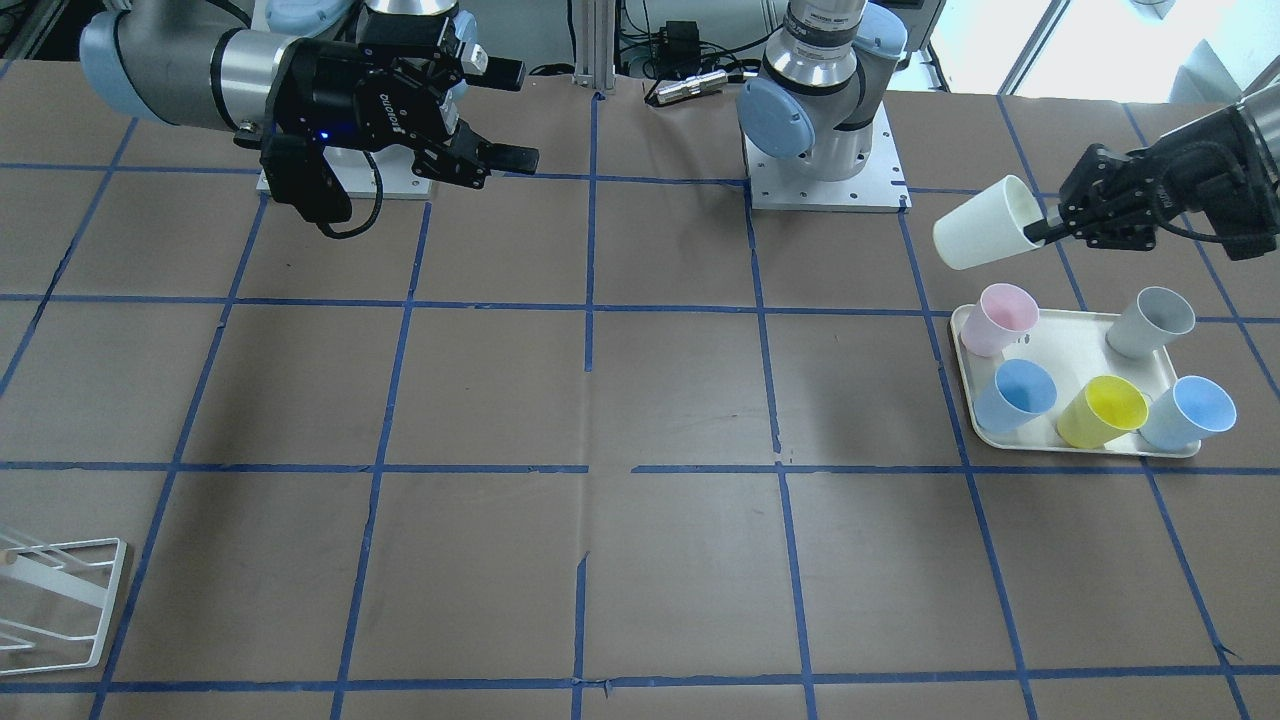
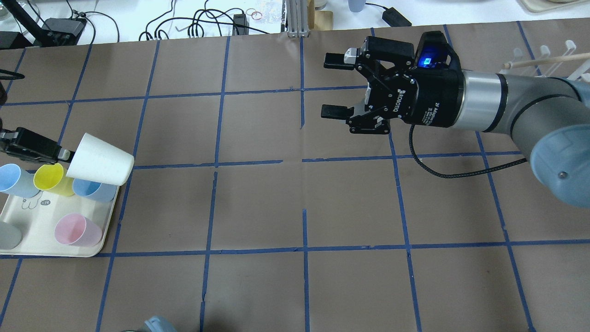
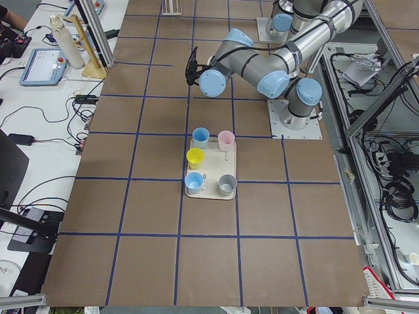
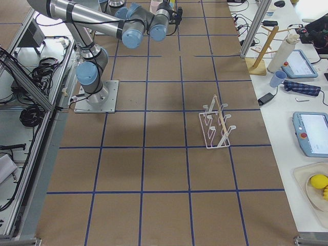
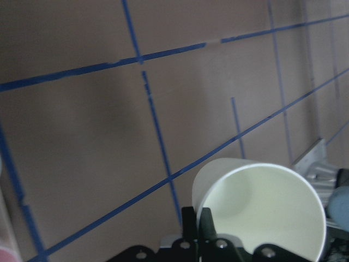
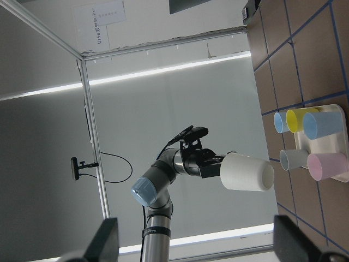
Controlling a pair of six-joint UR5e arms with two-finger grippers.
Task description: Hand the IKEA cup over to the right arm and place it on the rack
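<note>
IKEA cup (image 1: pixel 985 238) hangs rim-pinched in left gripper (image 1: pixel 1042 230); right gripper (image 1: pixel 512 115) gapes wide.

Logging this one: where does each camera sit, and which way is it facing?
Front-facing: across the table, facing the robot; left gripper holds the IKEA cup.
Overhead: behind the robot, looking forward and down; right gripper open.
Exterior left: table end on robot's left, toward the tray; left arm nearest.
Exterior right: opposite end, toward the rack; right arm nearest.
Left wrist: along its fingers into the cup.
Right wrist: faces the left arm's held cup.
Shared: front-facing and overhead both show tray and cup.
</note>
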